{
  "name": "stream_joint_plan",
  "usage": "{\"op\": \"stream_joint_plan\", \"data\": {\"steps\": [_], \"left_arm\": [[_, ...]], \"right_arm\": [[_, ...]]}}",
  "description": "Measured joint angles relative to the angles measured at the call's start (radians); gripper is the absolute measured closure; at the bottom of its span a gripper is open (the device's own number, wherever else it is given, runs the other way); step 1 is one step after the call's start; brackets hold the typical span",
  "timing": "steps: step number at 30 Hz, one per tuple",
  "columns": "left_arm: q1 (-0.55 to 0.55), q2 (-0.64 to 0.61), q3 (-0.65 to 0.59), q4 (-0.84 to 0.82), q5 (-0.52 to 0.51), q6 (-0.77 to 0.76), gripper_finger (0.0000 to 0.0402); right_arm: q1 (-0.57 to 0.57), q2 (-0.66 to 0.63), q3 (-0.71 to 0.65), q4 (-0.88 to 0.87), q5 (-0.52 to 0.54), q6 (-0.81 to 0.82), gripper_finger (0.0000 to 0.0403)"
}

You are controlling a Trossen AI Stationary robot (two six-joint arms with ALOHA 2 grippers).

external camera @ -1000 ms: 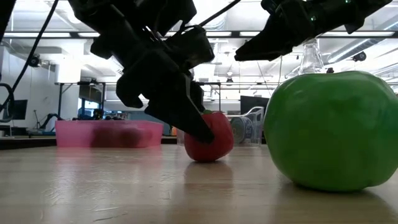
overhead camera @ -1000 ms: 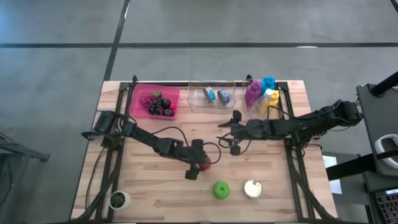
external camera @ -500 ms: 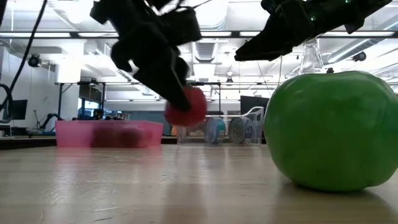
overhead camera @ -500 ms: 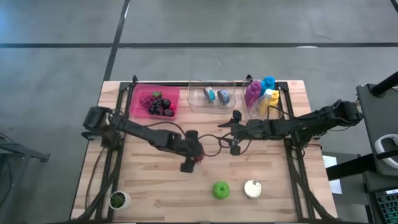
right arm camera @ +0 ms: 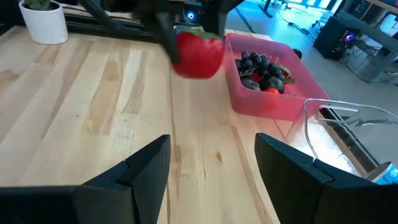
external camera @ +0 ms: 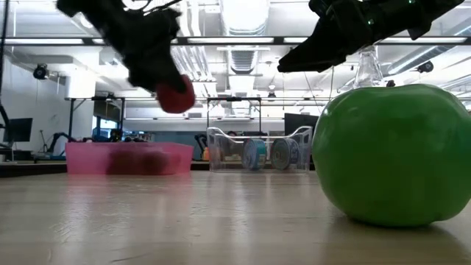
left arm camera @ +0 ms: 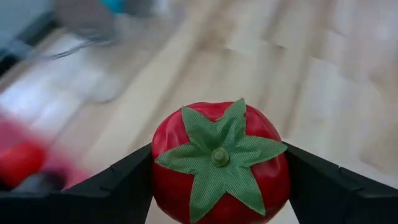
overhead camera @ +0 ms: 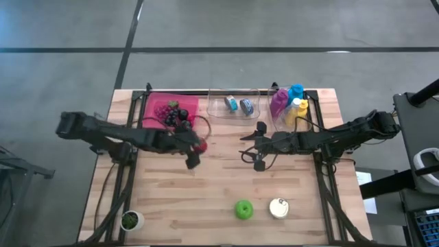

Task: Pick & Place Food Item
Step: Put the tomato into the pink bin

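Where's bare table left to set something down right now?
Widest bare wood lies between the potted plant and the green apple. The back edge is crowded: pink bin, clear tray, bottles. The left claw holds the tomato beside the pink bin.

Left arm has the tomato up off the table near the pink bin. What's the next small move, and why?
Probably carry it a little farther toward the pink bin before opening. The left gripper is clamped on the tomato, held above the table, and from above it sits at the bin's near corner, not clearly over it. The right gripper waits open mid-table.
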Motion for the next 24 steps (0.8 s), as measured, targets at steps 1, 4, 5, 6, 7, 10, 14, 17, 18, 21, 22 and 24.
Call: {"op": "stream_joint_plan", "data": {"steps": [1, 4, 5, 6, 7, 10, 14, 17, 18, 21, 22, 24], "left_arm": [[0.010, -0.030, -0.026, 0.001, -0.022, -0.022, 0.0099], [0.045, -0.107, -0.095, -0.001, -0.091, -0.092, 0.0099], [0.061, -0.131, -0.114, -0.002, -0.115, -0.118, 0.0098], [0.074, -0.152, -0.127, 0.000, -0.135, -0.143, 0.0097], [0.089, -0.173, -0.144, 0.002, -0.149, -0.164, 0.0096], [0.131, -0.212, -0.178, 0.000, -0.169, -0.199, 0.0095], [0.189, -0.245, -0.195, -0.030, -0.228, -0.252, 0.0097], [0.232, -0.251, -0.197, -0.065, -0.282, -0.288, 0.0095], [0.245, -0.250, -0.197, -0.081, -0.306, -0.308, 0.0093], [0.278, -0.249, -0.198, -0.115, -0.354, -0.372, 0.0089], [0.287, -0.249, -0.198, -0.134, -0.361, -0.396, 0.0088], [0.304, -0.249, -0.199, -0.171, -0.383, -0.451, 0.0088]], "right_arm": [[0.000, 0.000, 0.000, 0.000, 0.000, 0.001, 0.0175], [0.000, 0.000, 0.000, 0.000, 0.000, -0.002, 0.0174], [0.000, 0.000, 0.000, 0.000, 0.000, -0.002, 0.0174], [0.000, 0.000, 0.000, 0.001, 0.000, -0.002, 0.0175], [0.000, 0.000, 0.000, 0.000, 0.000, -0.002, 0.0175], [0.000, 0.000, 0.000, 0.001, 0.000, 0.000, 0.0175], [0.000, 0.000, 0.000, 0.000, 0.000, 0.000, 0.0175], [0.000, 0.000, 0.000, 0.001, 0.000, -0.002, 0.0175], [0.000, 0.000, 0.000, 0.000, 0.000, -0.002, 0.0174], [0.000, 0.000, 0.000, 0.001, 0.000, -0.002, 0.0175], [0.000, 0.000, 0.000, 0.001, 0.000, -0.002, 0.0174], [0.000, 0.000, 0.000, 0.001, 0.000, 0.000, 0.0175]]}}
